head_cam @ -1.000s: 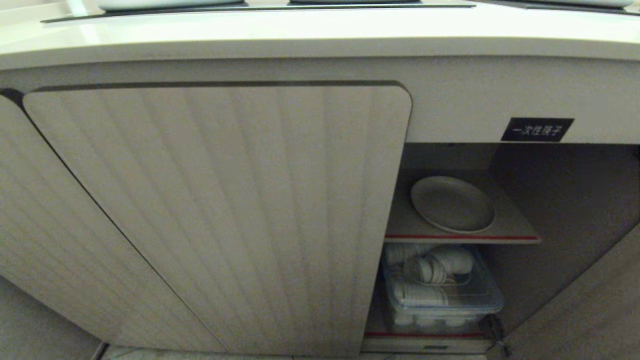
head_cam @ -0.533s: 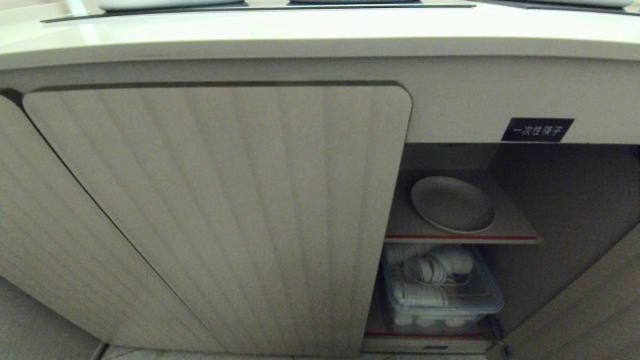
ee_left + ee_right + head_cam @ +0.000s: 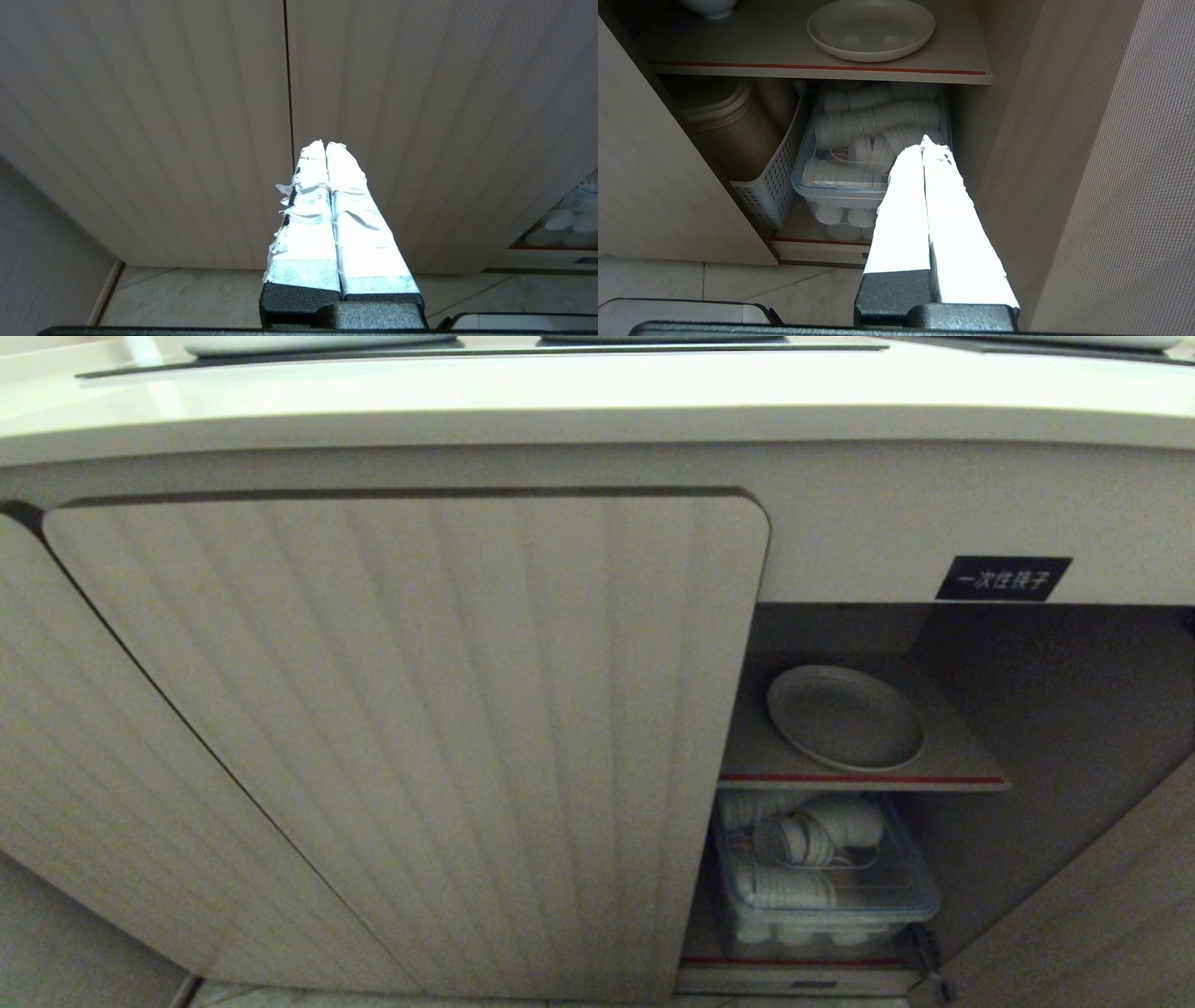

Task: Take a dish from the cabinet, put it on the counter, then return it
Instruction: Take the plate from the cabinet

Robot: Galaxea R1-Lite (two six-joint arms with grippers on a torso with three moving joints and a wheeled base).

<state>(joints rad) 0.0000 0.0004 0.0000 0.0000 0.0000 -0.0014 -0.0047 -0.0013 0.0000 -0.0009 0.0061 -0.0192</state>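
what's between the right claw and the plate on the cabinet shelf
In the right wrist view, the clear bin of white cups and the shelf's red-striped front edge separate the shut right claw from the plate.

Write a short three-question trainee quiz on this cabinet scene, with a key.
1. True or false: the dish lies on the cabinet's upper shelf.
2. What sits below that shelf? A) clear bin of white cups B) pans C) bottles
3. Fill in: the right end effector's fingers are ____.

Key: 1 true; 2 A; 3 shut
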